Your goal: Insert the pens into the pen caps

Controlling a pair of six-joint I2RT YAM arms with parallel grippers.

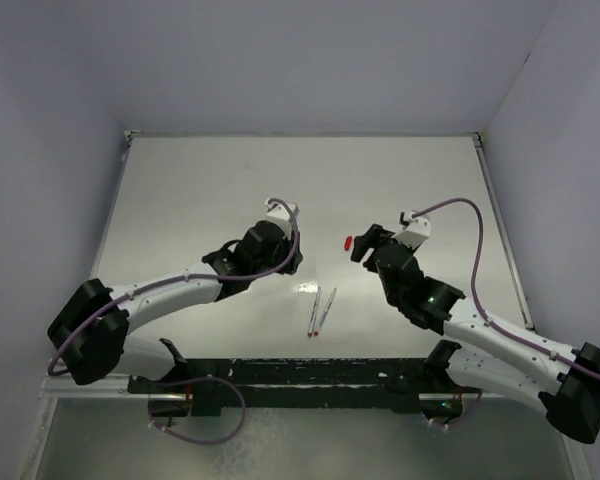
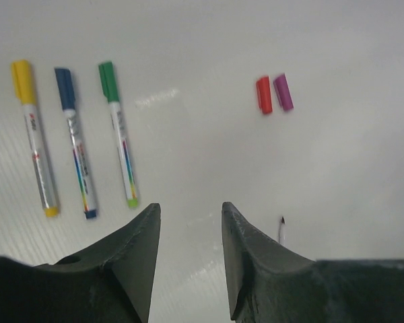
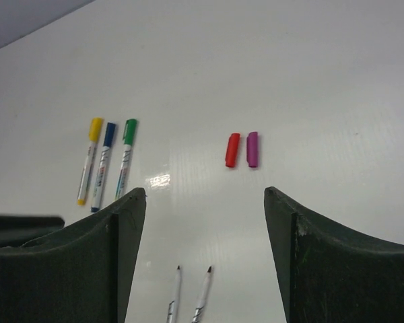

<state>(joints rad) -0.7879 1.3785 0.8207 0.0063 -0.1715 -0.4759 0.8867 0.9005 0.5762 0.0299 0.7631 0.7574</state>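
Three capped pens lie side by side: yellow (image 2: 34, 141), blue (image 2: 76, 145) and green (image 2: 119, 134). They also show in the right wrist view as yellow (image 3: 89, 161), blue (image 3: 104, 166) and green (image 3: 125, 156). A red pen cap (image 2: 263, 95) and a purple pen cap (image 2: 283, 92) lie loose next to each other. Two uncapped pens (image 3: 203, 295) (image 1: 320, 310) lie between the arms. My left gripper (image 2: 188, 208) is open above bare table, nothing between its fingers. My right gripper (image 3: 205, 192) is wide open, the two uncapped pens below it and the red cap (image 3: 232, 149) and purple cap (image 3: 252, 149) ahead.
The white table (image 1: 400, 180) is bounded by raised rails at left and right and a black rail (image 1: 310, 375) at the near edge. In the top view only the red cap (image 1: 348, 241) shows beside the right wrist; the capped pens are hidden under the left arm.
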